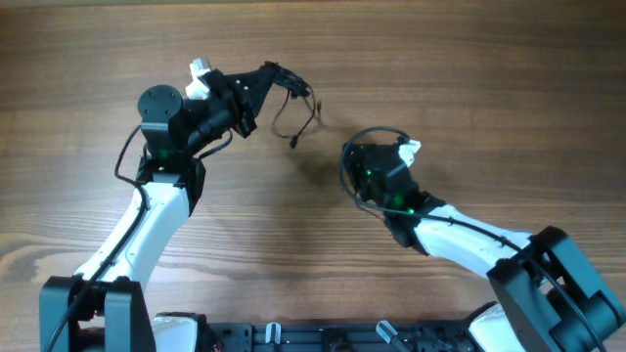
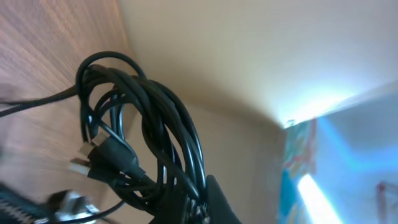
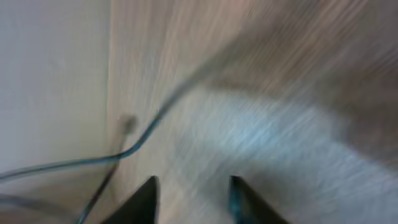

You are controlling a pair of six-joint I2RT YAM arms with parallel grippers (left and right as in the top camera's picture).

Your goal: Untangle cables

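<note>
The cables (image 1: 294, 106) are a small bundle of thin black cords, hanging from my left gripper (image 1: 278, 74) above the table at the upper middle. In the left wrist view the coil (image 2: 146, 124) is left of and around the middle of the frame, with small plug ends (image 2: 81, 165) at its lower left. My left gripper (image 2: 205, 198) is shut on the lower part of the coil. My right gripper (image 1: 354, 156) is to the right of the bundle and apart from it. In the right wrist view its fingers (image 3: 193, 183) are open and empty over the wood. A blurred thin dark strand (image 3: 148, 134) runs left of them.
The wooden table (image 1: 469, 88) spans the whole view. A thin black loop (image 1: 377, 131) arcs around my right wrist; I cannot tell whether it is a loose cord or the arm's own wire. The arm bases stand at the front edge.
</note>
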